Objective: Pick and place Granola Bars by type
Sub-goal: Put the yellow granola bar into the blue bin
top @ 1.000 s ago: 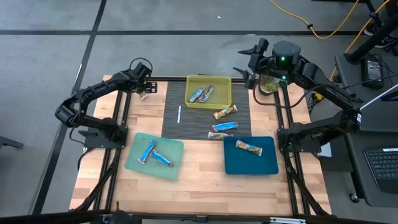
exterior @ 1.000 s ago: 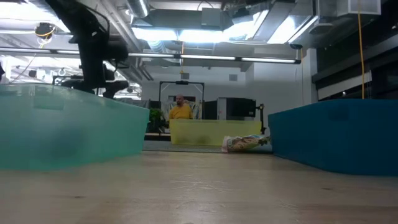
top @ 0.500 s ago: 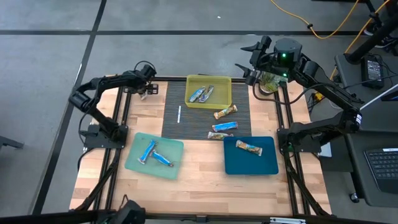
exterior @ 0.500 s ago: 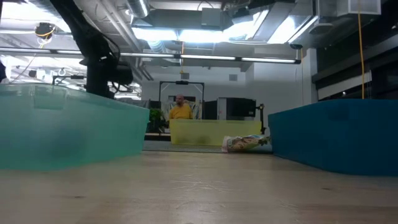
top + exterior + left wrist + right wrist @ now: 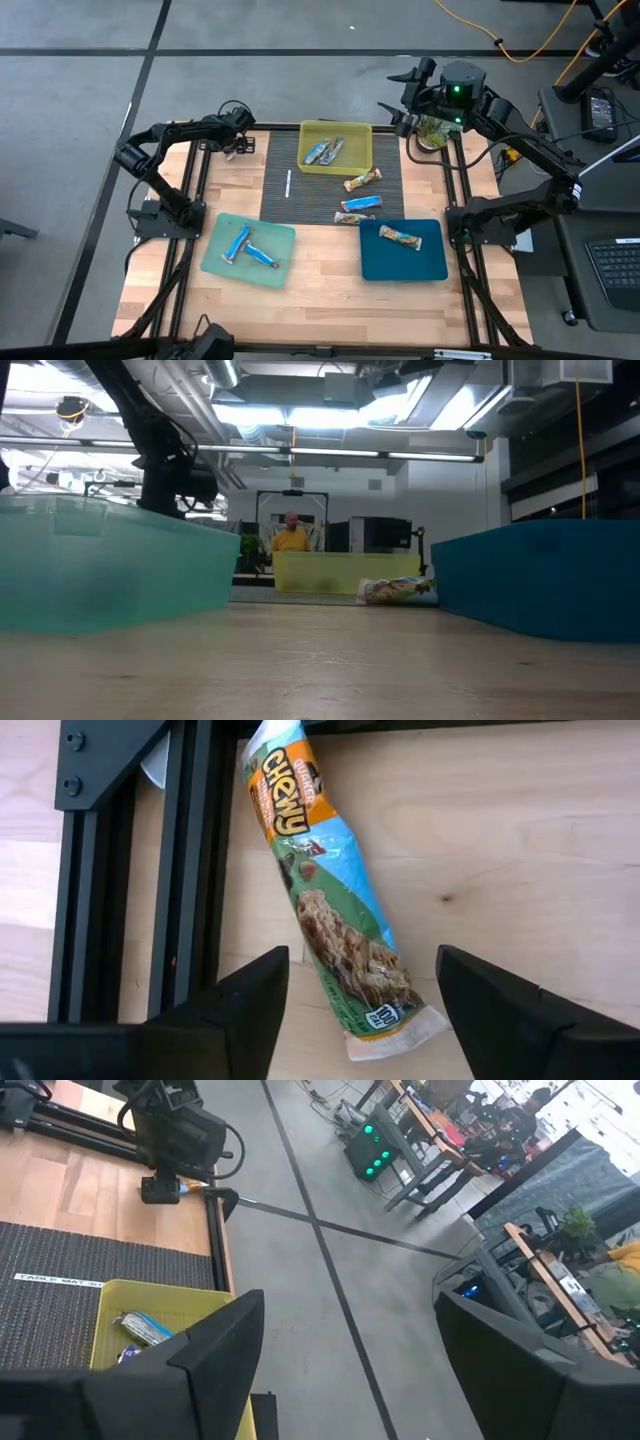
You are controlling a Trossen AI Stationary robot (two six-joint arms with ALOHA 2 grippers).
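My left gripper (image 5: 235, 138) hangs open over the table's far-left corner. Its fingers stand on either side of the lower end of a granola bar (image 5: 325, 890) in a blue, green and orange wrapper, without touching it. That bar (image 5: 232, 153) lies flat on the wood beside the black frame rail. Three more bars lie on the dark mat: one (image 5: 363, 180), a second (image 5: 360, 204) and a third (image 5: 353, 218). My right gripper (image 5: 395, 95) waits open, raised beyond the far edge.
A yellow tray (image 5: 355, 160) at the far side holds silvery-grey bars. A pale teal tray (image 5: 215, 255) holds two blue bars, and a dark blue tray (image 5: 430, 262) holds one tan bar. A thin white label (image 5: 288, 183) lies on the mat. Black frame rails (image 5: 180, 870) edge the table.
My left arm has raised its elbow and swung it toward the far edge. Its gripper has come lower over the bar in the far-left corner. The bars and trays have stayed where they were.
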